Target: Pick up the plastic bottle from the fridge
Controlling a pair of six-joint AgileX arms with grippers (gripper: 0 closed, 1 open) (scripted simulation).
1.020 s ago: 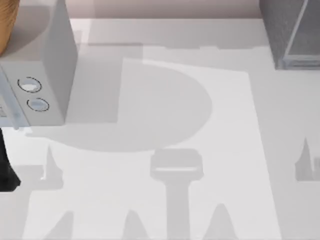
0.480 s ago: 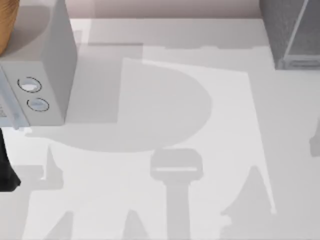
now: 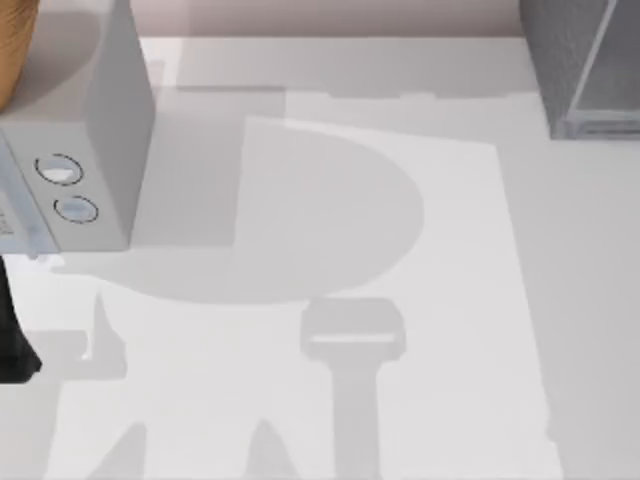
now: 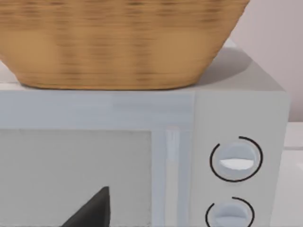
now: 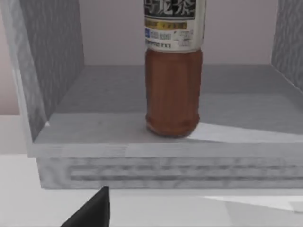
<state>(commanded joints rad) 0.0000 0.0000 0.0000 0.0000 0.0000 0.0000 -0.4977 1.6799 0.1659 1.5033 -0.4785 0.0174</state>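
The pointed shadow [image 3: 548, 436] that lay on the table [image 3: 460, 300] in front of the fridge [image 3: 580, 70] a moment ago has slid away. Just a tiny bit of it is left at the table's near edge. Nothing else on the table has moved.

The fridge is a dark grey box at the far right corner of the table. In the right wrist view its front is open and you can see inside. The bottle [image 5: 173, 90] stands upright on the fridge floor, about in the middle, with space between it and both side walls. It is full of brown drink and has a pale label with dark writing round its upper part.

The right gripper [image 5: 92, 210] is in front of the fridge, just outside its front edge and lower than the fridge floor. It does not touch the bottle. Only one dark tip of it shows, so you cannot tell if it is wide or narrow.

Far from the fridge, on the other side of the table, is a lighter grey box [image 3: 100, 120] with two round dials [image 3: 66, 188]. A woven basket [image 4: 118, 42] sits on top of it. The left gripper [image 4: 92, 210] is in front of that box. You cannot tell if it is wide or narrow either.
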